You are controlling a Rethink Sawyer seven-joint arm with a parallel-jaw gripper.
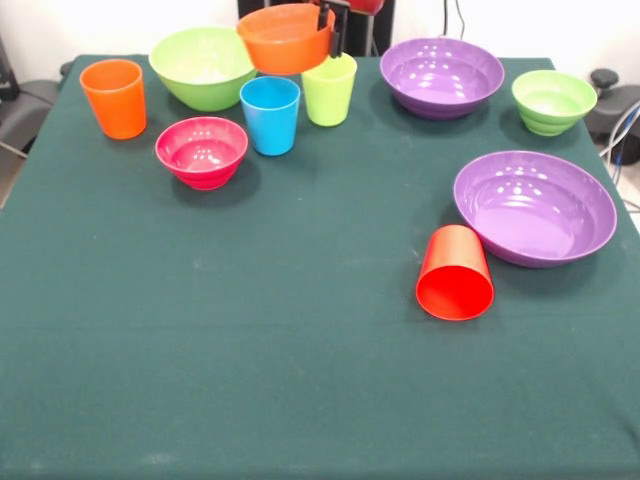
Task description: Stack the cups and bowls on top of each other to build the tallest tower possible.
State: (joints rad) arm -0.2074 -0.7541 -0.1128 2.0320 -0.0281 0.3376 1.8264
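Note:
My gripper (333,28) comes down at the top edge and is shut on the rim of the orange bowl (285,40), holding it tilted in the air above and between the large lime green bowl (203,66) and the lime green cup (330,90). The sky blue cup (270,114) stands upright in front of them. The orange cup (114,97) stands at the far left. The pink bowl (202,151) sits near the blue cup. The red cup (455,272) lies on its side beside a purple bowl (535,205). A second purple bowl (442,76) and the small green bowl (553,101) sit at the back right.
The dark green tablecloth (250,350) covers the table. The robot's dark pedestal (385,25) stands behind the far edge. Cables (620,130) hang off the right side.

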